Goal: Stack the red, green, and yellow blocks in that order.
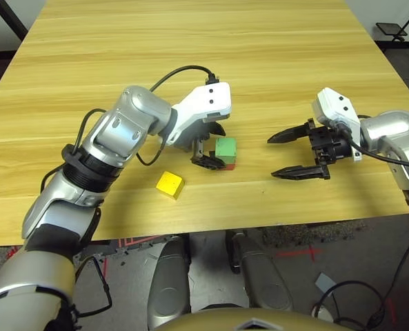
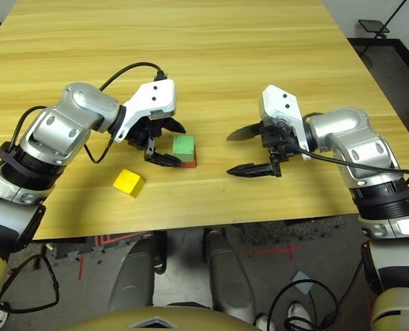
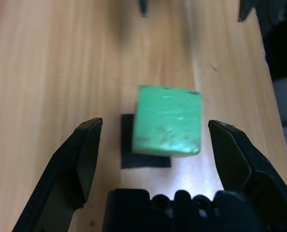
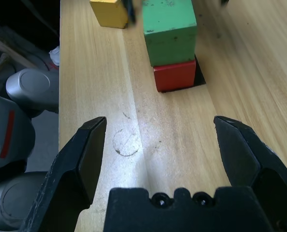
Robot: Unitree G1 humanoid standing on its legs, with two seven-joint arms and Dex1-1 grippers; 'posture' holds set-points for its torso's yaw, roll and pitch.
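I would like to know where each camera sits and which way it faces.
Left and right eye: head, facing forward and down at the table; both arms show, and both share the yellow block.
Left wrist: along the left pincer, at the green block.
Right wrist: along the right pincer, towards green on red.

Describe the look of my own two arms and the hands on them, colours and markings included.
Both arms are silver, with rounded metallic shells, ribbed black bands and black sections. White housings with small dark dots sit at the wrists, and black cables loop alongside. Left hand and right hand match: black, each with two tapering, angular fingers.
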